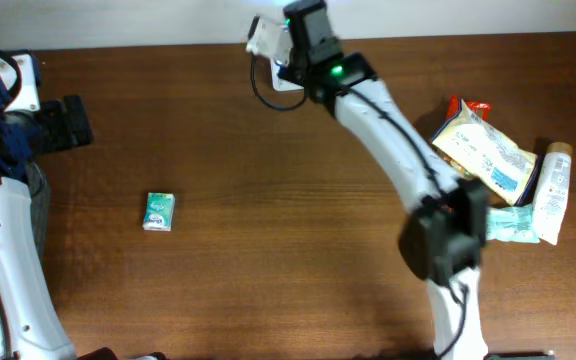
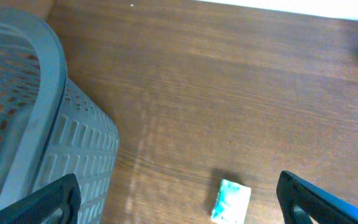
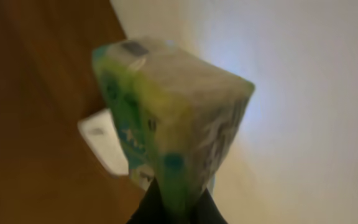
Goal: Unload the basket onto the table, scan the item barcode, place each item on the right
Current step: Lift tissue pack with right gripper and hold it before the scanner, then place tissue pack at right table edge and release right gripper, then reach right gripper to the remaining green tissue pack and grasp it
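**Right gripper pinches a packet at the far edge of the bench**

Right gripper point(image 3: 178, 202) is pressed together on the bottom end of a green, yellow and white packet point(image 3: 173, 106), which stands up from the dark fingertips and fills the middle of the right wrist view. The print on the packet is too blurred to read, and no barcode can be made out on the faces that show. From overhead, the right arm reaches from the near right side across to the far edge of the bench point(image 1: 298, 220), and the packet is held above that edge, next to the pale wall. A white device point(image 1: 286, 78) lies on the bench just below the packet.

Left gripper point(image 2: 178, 198) is spread wide, hanging above the left part of the bench. One finger shows in each lower corner of the left wrist view. Between them, on the wood, lies a small teal and white pack point(image 2: 232, 200), touched by nothing. A grey perforated basket point(image 2: 48, 81) stands at the left edge of that view.

On the right side of the bench lies a cluster of goods: a yellow and white bag point(image 1: 483, 150), a pale tube point(image 1: 553, 190) and a teal wipes pack point(image 1: 516, 226), packed close together.
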Controlling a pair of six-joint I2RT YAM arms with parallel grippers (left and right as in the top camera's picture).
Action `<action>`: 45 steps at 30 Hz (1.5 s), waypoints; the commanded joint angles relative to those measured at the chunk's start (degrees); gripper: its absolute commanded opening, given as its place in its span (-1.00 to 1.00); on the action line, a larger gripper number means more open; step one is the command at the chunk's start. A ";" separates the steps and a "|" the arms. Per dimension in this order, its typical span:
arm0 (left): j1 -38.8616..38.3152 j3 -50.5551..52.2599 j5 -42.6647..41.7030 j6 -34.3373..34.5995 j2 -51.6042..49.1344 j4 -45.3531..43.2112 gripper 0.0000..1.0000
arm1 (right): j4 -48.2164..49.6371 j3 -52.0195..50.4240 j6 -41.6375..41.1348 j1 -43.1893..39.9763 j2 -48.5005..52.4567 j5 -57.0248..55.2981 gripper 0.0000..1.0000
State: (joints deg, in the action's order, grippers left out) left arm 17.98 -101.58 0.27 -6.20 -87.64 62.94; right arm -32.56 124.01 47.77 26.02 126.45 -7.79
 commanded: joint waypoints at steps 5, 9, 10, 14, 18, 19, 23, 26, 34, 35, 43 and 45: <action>0.20 -0.26 0.15 0.52 0.24 -0.24 0.98 | -35.15 0.63 -43.10 -0.68 -23.71 4.79 -0.92; 0.20 -0.26 0.15 0.52 0.24 -0.24 0.98 | -50.10 -0.70 -57.24 -13.20 -24.28 0.59 -0.92; 0.20 -0.26 0.15 0.52 0.24 -0.24 0.98 | -51.76 -1.86 -59.71 -17.31 -23.82 0.20 -0.92; 0.20 -0.26 0.15 0.52 0.24 -0.24 0.98 | -50.34 -15.74 -65.26 -33.00 -21.40 0.24 -0.92; 0.20 -0.26 0.15 0.52 0.24 -0.24 0.99 | -42.01 -28.89 -65.22 -39.69 -20.26 0.26 -0.70; 0.20 -0.26 0.15 0.52 0.24 -0.24 0.98 | -41.92 -29.55 -65.22 -40.46 -20.26 0.26 -0.47; 0.20 -0.26 0.15 0.52 0.24 -0.24 0.98 | -42.25 -27.93 -61.79 -40.54 -20.33 5.75 0.08; 0.20 -0.26 0.15 0.52 0.24 -0.24 0.98 | -43.41 -24.65 -59.25 -39.06 -20.33 20.96 0.10; 0.20 -0.26 0.15 0.52 0.24 -0.24 0.98 | -19.82 -24.04 -61.31 -11.34 -20.09 37.05 0.15; 0.20 -0.26 0.15 0.52 0.22 -0.24 0.98 | -13.70 -24.04 -65.75 -5.07 -19.28 34.32 0.15; 0.20 -0.26 0.15 0.52 0.22 -0.24 0.98 | -11.41 1.03 -65.88 17.38 6.78 28.65 0.43; 0.20 -0.26 0.15 0.52 0.24 -0.24 0.98 | -16.63 13.09 -64.46 20.26 16.17 24.76 0.43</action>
State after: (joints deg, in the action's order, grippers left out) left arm 17.98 -101.58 0.25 -6.20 -87.64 62.78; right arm -45.47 123.35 -19.05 43.24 132.53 22.74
